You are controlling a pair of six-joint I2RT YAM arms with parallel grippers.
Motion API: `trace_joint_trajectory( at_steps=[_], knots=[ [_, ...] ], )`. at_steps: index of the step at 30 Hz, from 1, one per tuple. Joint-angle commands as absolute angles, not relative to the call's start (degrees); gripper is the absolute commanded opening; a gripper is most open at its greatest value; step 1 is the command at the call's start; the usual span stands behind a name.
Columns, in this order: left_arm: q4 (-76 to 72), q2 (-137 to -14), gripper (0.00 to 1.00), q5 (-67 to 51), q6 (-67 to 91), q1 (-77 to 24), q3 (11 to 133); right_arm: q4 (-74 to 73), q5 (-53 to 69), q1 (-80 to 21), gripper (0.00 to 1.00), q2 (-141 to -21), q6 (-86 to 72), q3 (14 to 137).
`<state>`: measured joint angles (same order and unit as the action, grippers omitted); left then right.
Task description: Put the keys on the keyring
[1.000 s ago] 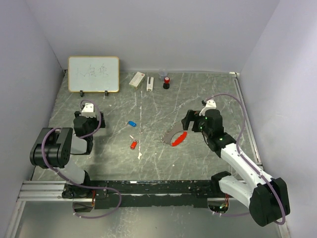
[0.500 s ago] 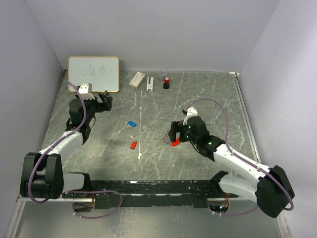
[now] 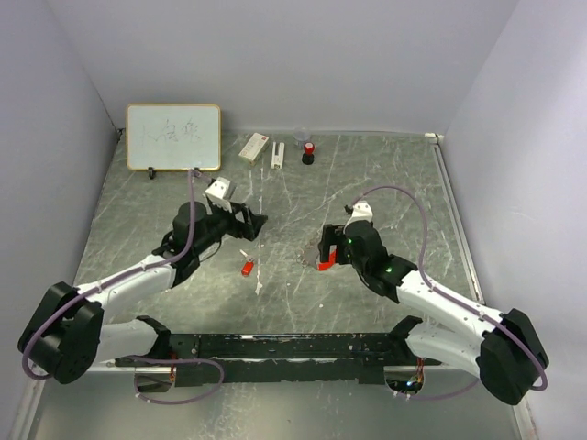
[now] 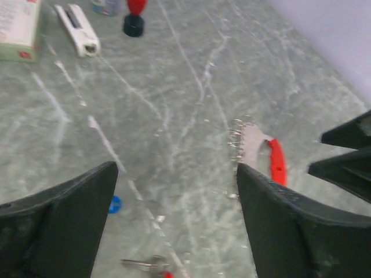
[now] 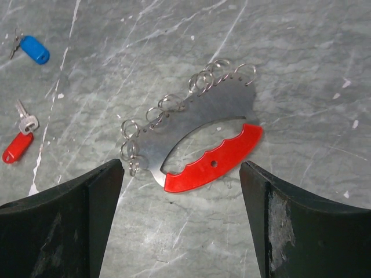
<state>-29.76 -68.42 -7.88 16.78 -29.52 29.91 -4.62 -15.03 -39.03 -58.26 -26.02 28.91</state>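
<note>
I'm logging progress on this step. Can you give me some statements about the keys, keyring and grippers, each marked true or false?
1. The left gripper and the right gripper are both open and empty. True.
2. The red key is threaded on the keyring. False: it lies on the table, apart from the keyring.
3. In the right wrist view, the keyring lies between the right gripper's fingers. True.
4. The left gripper holds the blue key. False: it lies loose on the table.
5. Several small rings line the keyring's grey edge. True.
</note>
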Motion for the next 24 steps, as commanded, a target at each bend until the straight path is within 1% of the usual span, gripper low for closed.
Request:
trace_joint_trajectory(
  at_steps=[1,4,9,13,19,22,24],
  knots=[
    [-29.96,-69.11,0.99,-3.29,16.01,-35.26,28.64,-6.01,-20.39,-39.30,0.82,-56.48,-27.12,31.30],
    [-31.44,-69.08,0.98,-2.81,14.61,-38.97,27.26,-6.63,-20.22,-39.23,0.81,-56.64,-27.20,31.90],
    [-33.22,-69.69,0.98,-0.78,14.97,-41.63,25.87,-5.70,-14.07,-39.28,0.66,-58.76,-27.82,31.11],
    [-34.75,-69.57,0.98,-1.58,14.31,-42.05,25.17,-2.45,-8.64,-39.35,0.60,-61.05,-28.90,29.25],
    [-33.20,-65.99,0.98,-1.13,10.76,-43.67,24.49,1.13,-5.64,-40.73,0.57,-65.10,-30.87,27.59],
    [-36.76,-63.03,0.98,0.39,13.65,-43.68,21.66,2.19,-5.63,-41.83,0.57,-67.12,-31.37,27.72],
    [-34.13,-62.42,0.98,0.43,14.65,-43.68,22.51,2.48,-5.82,-42.64,0.56,-68.28,-31.74,28.08]
  ],
)
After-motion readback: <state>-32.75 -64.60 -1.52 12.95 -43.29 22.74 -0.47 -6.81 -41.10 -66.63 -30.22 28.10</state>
